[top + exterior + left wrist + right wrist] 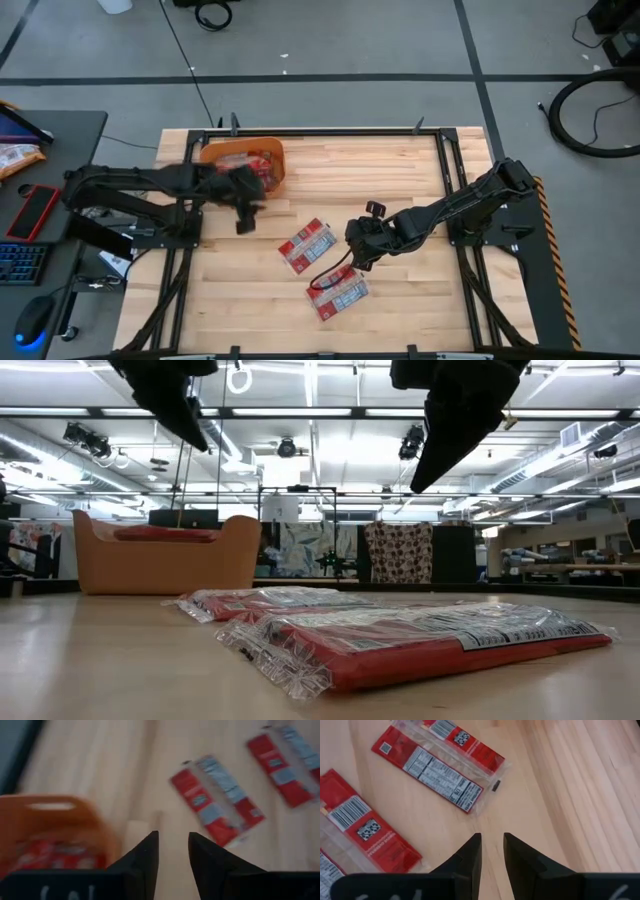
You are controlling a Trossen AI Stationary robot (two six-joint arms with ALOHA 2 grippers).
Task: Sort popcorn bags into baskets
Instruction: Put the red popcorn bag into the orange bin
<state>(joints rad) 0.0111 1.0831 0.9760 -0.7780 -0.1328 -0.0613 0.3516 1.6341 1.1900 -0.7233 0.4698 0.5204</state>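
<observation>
The orange basket (215, 152) (170, 565) (50, 802) stands at the table's far left, with red popcorn bags (258, 165) (55, 855) lying inside. Two more red popcorn bags lie flat on the wood. One (308, 243) (217, 800) (437, 765) is at mid-table; the other (338, 293) (430, 640) (365, 830) is nearer the front edge. My left gripper (245, 215) (173, 845) hovers just in front of the basket, fingers almost together, holding nothing. My right gripper (358, 250) (492, 845) hovers above the table just right of the two loose bags, fingers almost together, empty.
A small black piece (375, 208) (496, 785) is part of the right gripper. The black table frame (440, 160) borders the wood. Left of the table, a desk carries a keyboard (20, 265), a phone (35, 210) and an orange snack bag (15, 155).
</observation>
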